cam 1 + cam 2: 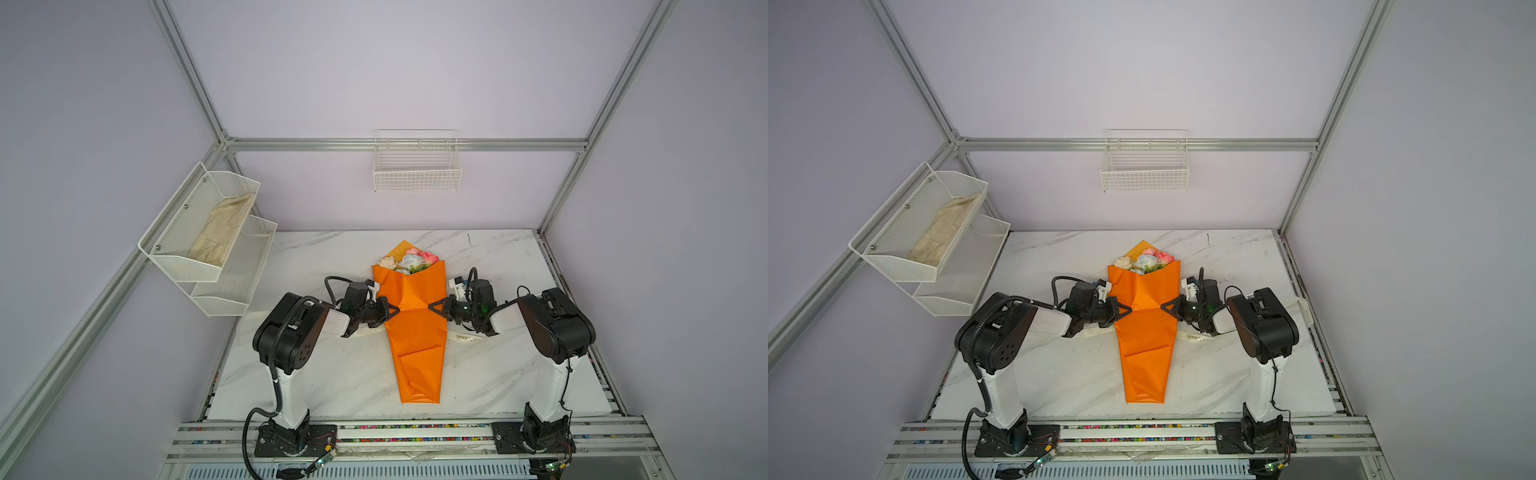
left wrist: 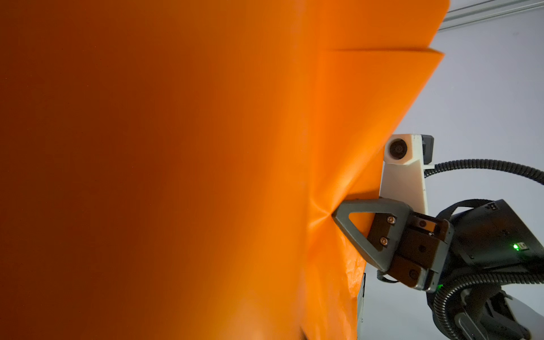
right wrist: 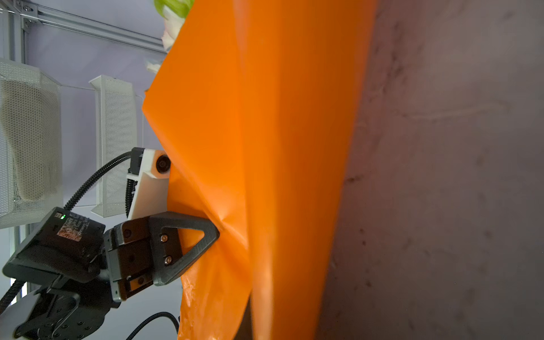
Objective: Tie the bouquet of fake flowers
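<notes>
While the bouquet (image 1: 411, 291) lies flat in the middle of the marble tabletop (image 1: 324, 374), blooms toward the back wall and narrow end toward the arm bases, both claws are right in on it, about halfway along. The left claw (image 1: 394, 309) comes in from the left edge, clenched, its tip nipping the orange wrapping paper (image 1: 415, 357). The right claw (image 1: 433, 307) mirrors it from the right edge, clenched on the paper too. Check the wrist views: the paper puckers into sharp creases exactly at the tip of the right claw (image 2: 335, 213), and it's the same story at the left claw (image 3: 217, 232). Cream, white and pink roses (image 1: 411, 261) peek out of the open top. A cream printed ribbon (image 1: 463, 337) lies flat on the tabletop beside the wrap's right edge.
</notes>
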Robot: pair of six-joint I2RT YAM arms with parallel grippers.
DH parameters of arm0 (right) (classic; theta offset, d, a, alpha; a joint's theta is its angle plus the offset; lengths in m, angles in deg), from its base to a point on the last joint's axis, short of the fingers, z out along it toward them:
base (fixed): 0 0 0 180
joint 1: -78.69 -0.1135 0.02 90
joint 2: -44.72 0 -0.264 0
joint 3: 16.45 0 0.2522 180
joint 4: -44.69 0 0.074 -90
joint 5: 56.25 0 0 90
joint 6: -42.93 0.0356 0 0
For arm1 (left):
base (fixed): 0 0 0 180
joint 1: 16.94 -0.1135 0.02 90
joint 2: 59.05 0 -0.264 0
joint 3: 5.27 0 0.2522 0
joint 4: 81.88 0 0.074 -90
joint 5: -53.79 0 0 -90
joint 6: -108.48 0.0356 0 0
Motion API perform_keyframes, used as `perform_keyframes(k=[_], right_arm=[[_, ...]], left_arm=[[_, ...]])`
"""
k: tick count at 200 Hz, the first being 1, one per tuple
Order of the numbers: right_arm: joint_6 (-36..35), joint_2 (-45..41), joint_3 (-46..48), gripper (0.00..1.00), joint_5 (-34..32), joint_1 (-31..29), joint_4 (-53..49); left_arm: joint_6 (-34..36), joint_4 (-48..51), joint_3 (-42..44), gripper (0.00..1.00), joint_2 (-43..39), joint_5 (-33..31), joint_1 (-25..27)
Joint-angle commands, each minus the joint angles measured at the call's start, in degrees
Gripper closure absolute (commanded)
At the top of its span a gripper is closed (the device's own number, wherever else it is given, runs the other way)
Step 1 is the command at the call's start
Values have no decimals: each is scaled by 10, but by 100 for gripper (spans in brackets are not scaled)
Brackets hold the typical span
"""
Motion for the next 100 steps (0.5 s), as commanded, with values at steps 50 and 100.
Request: perform_keyframes(k=[50, 100], right_arm=[[-9, -20, -25, 95, -50, 15, -31], [-6, -2, -31, 94, -63, 16, -34]], left_arm=[[22, 56, -64, 98, 1, -16, -15], [16, 42, -72, 92, 18, -15, -14]])
